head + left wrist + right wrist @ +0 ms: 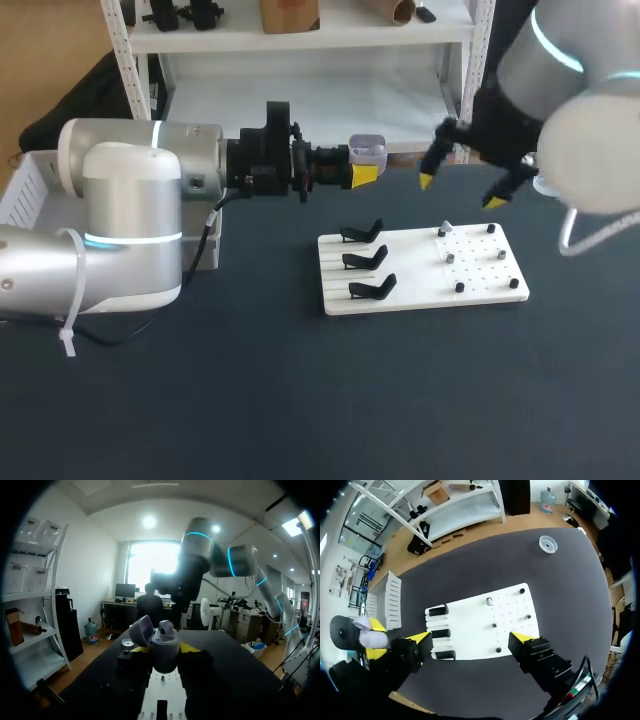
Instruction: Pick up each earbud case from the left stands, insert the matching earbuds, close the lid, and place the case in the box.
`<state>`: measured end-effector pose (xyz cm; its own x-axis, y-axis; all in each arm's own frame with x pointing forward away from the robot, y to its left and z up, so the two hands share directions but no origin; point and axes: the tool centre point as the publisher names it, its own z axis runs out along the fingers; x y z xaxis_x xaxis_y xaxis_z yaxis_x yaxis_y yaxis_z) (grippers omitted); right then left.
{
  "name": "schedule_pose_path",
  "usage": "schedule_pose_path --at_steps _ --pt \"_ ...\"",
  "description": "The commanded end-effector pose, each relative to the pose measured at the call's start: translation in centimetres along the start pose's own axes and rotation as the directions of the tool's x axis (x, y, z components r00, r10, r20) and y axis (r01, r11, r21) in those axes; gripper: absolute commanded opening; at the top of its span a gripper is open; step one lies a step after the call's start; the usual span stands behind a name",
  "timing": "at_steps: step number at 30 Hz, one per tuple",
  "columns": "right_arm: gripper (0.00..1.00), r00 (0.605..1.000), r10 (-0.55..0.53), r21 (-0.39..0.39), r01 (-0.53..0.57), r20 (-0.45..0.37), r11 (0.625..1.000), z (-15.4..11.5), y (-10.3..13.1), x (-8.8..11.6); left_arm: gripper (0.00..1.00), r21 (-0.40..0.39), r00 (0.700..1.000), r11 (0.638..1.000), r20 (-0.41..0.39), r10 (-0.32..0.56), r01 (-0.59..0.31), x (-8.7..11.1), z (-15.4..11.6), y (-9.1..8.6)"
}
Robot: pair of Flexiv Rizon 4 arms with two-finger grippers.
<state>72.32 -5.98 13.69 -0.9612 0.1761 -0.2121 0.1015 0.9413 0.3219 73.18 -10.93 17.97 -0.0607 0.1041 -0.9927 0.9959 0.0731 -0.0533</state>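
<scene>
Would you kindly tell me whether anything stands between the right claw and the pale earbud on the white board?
Nothing visible does. The right claw hangs open above the white board; the pale earbud sits ahead of it, with the black pegs standing apart from it.

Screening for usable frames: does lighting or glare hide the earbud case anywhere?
Left wrist view: strong backlight dims the earbud case, yet its open lid reads. Head view: even light, case plain to see. Right wrist view: no glare on the white board.
</scene>
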Motion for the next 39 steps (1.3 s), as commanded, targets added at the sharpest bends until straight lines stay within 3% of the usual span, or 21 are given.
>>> schedule_pose_path --at_steps 1,7,12,13,15,22,28,34,35,36,37,39 --pt "1.0 1.0 -0.006 0.029 0.005 0.006 1.0 2.1 -1.5 0.7 0.0 -0.001 1.0 1.0 0.002 0.001 -0.001 0.0 0.0 0.0" --pt "1.0 0.999 0.021 0.08 -0.024 0.04 0.997 4.4 -2.7 1.0 0.0 -0.001 1.0 1.0 0.002 0.001 -0.001 0.0 0.0 0.0" --pt "0.62 0.995 0.056 0.089 -0.063 0.08 0.994 5.9 -2.7 0.9 0.0 -0.001 1.0 1.0 0.002 0.001 -0.001 0.0 0.0 0.0" --pt "0.62 0.994 0.068 0.091 -0.076 0.083 0.993 6.1 -2.8 0.8 0.0 -0.001 1.0 1.0 0.002 0.001 -0.001 0.0 0.0 0.0" --pt "0.49 0.992 0.091 0.085 -0.098 0.083 0.992 6.4 -2.7 0.7 0.0 -0.001 1.0 1.0 0.002 0.001 -0.001 0.0 0.0 0.0" --pt "0.48 0.992 0.12 0.113 -0.125 0.047 0.986 7.3 -1.9 0.7 0.0 -0.001 1.0 1.0 0.002 0.001 -0.001 0.0 0.0 0.0" --pt "0.45 0.979 0.205 0.087 -0.205 0.003 0.975 7.9 -2.0 0.2 0.0 -0.001 1.0 1.0 0.002 0.001 -0.001 0.0 0.0 0.0" --pt "0.46 0.976 0.215 0.063 -0.214 -0.017 0.975 8.5 -2.2 -0.3 0.0 -0.001 1.0 1.0 0.002 0.001 -0.001 0.0 0.0 0.0" --pt "0.6 0.981 0.195 0.072 -0.194 -0.015 0.978 8.6 -2.1 -0.4 0.0 -0.001 1.0 1.0 0.002 0.001 -0.001 0.0 0.0 0.0" --pt "0.85 0.982 0.187 0.076 -0.186 -0.006 0.98 8.6 -2.0 -0.4 0.0 -0.001 1.0 1.0 0.002 0.001 -0.001 0.0 0.0 0.0" --pt "1.0 0.982 0.187 0.076 -0.186 -0.006 0.98 8.6 -2.0 -0.4 0.0 -0.001 1.0 1.0 0.002 0.001 -0.001 0.0 0.0 0.0" --pt "1.0 0.982 0.187 0.076 -0.186 -0.006 0.98 8.6 -2.0 -0.4 0.0 -0.001 1.0 1.0 0.002 0.001 -0.001 0.0 0.0 0.0"
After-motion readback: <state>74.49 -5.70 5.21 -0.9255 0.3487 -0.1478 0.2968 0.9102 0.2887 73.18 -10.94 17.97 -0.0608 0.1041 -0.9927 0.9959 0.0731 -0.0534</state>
